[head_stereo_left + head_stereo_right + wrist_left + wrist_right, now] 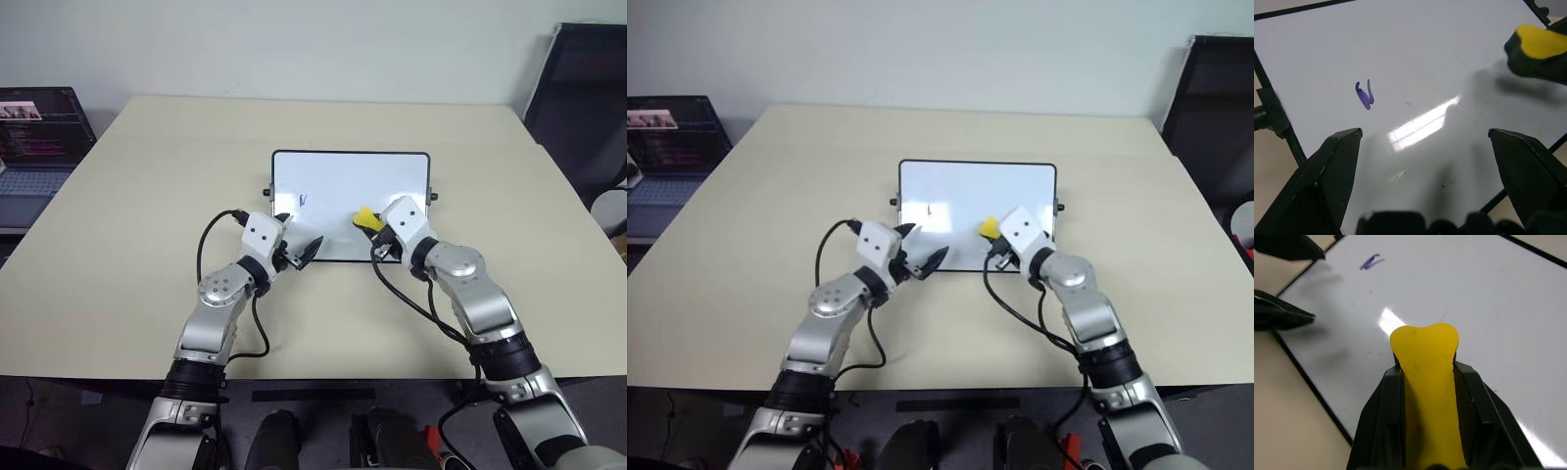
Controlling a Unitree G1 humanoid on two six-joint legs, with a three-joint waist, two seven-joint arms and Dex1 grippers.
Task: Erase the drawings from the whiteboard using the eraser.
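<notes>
Right gripper [1430, 382] jaws clamped on the yellow eraser [1426, 362], which sticks out past the fingertips, squeezed so its free end flares. Left gripper [1425, 142] jaws spread wide, nothing between them, hovering low at the near-left corner of the whiteboard [392, 166].

Just beyond the right jaws: bare white surface with glare, no ink there. Only one drawing [1365, 94] is visible, a small purple scribble, ahead of the left jaws and well off to the side of the eraser, toward the left gripper. Can't tell if the eraser touches the board right now.

Risks, as I judge them:
- Eraser is pinched narrow, so it could twist or slip out if pressed hard sideways.
- Board isn't clamped by the open left jaws; a firm wipe may slide it on the tan table [147, 196].
- Sweeping toward the scribble brings the right jaws close to the left fingers [1288, 316], so there's a collision chance.
- Too little pressure leaves a smear.

Farther off: laptop [34, 137] at the table's far-left edge, not a concern.
</notes>
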